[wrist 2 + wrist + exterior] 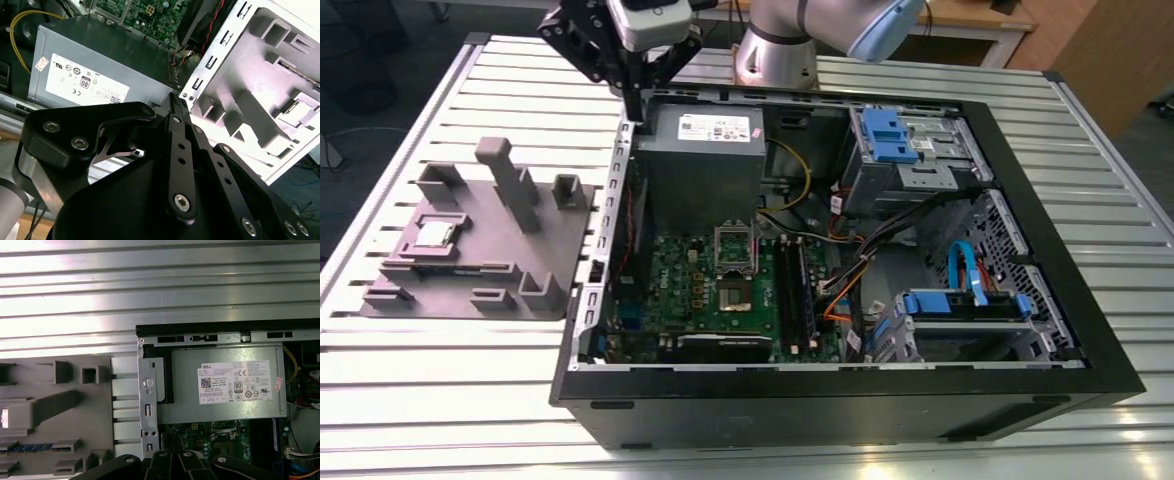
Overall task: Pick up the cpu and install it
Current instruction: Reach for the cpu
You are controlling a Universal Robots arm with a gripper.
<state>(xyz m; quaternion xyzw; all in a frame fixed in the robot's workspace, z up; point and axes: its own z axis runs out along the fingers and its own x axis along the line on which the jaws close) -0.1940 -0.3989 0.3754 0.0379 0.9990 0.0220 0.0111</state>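
Gripper (634, 108) is hanging clenched and gripping nothing, poised just over the rim of the open computer case (854, 405), beside the grey power supply box (700, 150). Below and beyond it, the green motherboard (720, 295) is lying flat inside the case. The cpu (435, 235) is sitting well apart from the gripper, outside the case, resting in a recess of the grey fixture block (534, 265); in the second wrist view it is showing as a pale square (298, 109). Everything is resting on a ribbed aluminium table (414, 400), which is catching bright glare. Past the table, dark floor (374, 70) and a wooden desk (1101, 55) are showing.
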